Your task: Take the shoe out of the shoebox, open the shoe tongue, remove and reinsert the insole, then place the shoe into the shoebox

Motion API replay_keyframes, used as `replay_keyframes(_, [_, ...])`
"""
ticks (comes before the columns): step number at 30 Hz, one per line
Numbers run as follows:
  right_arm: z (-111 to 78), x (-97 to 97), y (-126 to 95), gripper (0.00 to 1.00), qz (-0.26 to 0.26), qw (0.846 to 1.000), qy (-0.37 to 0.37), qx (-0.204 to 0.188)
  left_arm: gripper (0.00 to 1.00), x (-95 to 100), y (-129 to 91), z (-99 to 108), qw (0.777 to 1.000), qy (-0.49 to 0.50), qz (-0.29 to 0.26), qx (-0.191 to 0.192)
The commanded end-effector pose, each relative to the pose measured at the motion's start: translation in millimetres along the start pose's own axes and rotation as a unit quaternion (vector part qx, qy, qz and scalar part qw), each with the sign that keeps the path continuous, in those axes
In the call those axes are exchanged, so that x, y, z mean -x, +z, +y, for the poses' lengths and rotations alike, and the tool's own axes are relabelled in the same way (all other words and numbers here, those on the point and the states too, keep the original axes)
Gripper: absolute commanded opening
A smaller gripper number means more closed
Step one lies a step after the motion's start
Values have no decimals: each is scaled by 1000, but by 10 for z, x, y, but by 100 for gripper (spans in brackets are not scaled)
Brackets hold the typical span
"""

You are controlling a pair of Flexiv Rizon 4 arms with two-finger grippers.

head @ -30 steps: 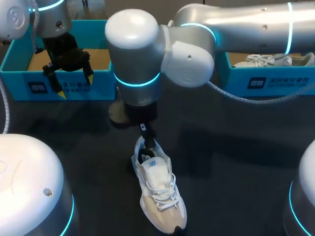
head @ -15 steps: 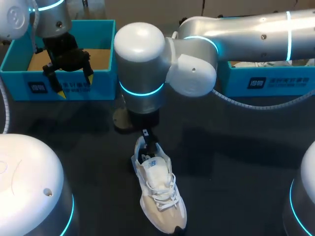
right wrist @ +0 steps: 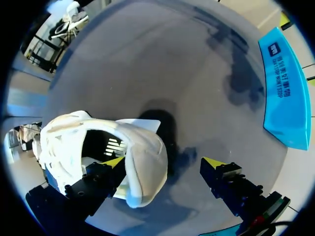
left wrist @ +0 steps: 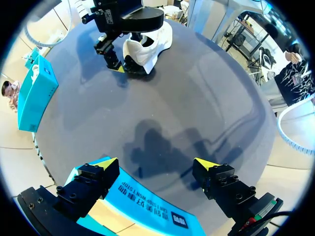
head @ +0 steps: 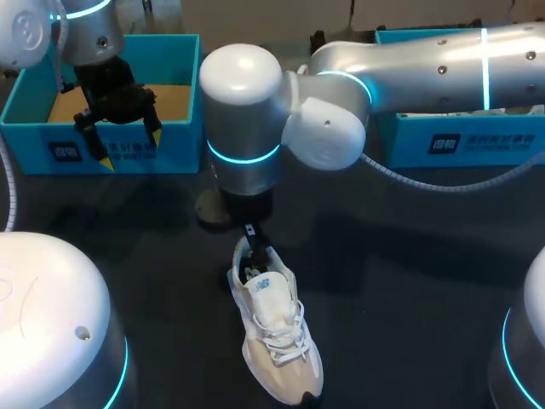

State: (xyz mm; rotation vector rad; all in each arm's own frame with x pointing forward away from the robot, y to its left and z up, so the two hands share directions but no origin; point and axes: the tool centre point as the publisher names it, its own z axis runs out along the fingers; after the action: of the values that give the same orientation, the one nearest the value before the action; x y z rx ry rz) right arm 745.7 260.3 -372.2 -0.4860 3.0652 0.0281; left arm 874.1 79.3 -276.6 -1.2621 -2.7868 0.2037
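A white and beige shoe (head: 274, 328) lies on the dark table, toe toward the front edge. My right gripper (head: 251, 239) hangs open over its heel. In the right wrist view one finger (right wrist: 106, 172) sits at the shoe's opening (right wrist: 101, 145) and the heel collar (right wrist: 145, 162) lies between the jaws, with the other finger (right wrist: 221, 172) apart from it. My left gripper (head: 121, 141) is open and holds nothing, hovering over the front wall of the left blue shoebox (head: 170, 149). From the left wrist view, the left gripper (left wrist: 157, 164) faces the shoe (left wrist: 150, 44) far ahead.
A second blue shoebox (head: 460, 141) stands at the back right, partly covered by my right arm (head: 409, 64). The left box shows a bare cardboard floor (head: 170, 102). Open dark tabletop (head: 409, 281) lies to the right of the shoe.
My right arm's elbow swung a little toward the front, now covering the shoe in the right box. Its gripper stays at the shoe's heel. The left arm has not moved.
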Motion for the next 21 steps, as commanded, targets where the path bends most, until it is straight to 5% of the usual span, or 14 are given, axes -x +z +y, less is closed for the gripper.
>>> replay_keyframes(1, [23,10,65,100,2,1000,5,1,100,-2,0,2,1000,0,1,1])
replay_keyframes(9, [-1,29,157,90,10,1000,14,6,100,-2,0,2,1000,0,1,1])
replay_keyframes(12, [-2,28,168,49,12,1000,17,8,100,-2,0,2,1000,0,1,1])
replay_keyframes(15, [-2,23,167,34,16,1000,20,7,100,-2,0,2,1000,0,1,1])
replay_keyframes(18, [9,25,179,0,18,1000,21,8,100,-2,0,2,1000,0,1,1])
replay_keyframes(21, [25,21,185,0,18,999,26,9,100,-2,0,2,1000,0,1,1])
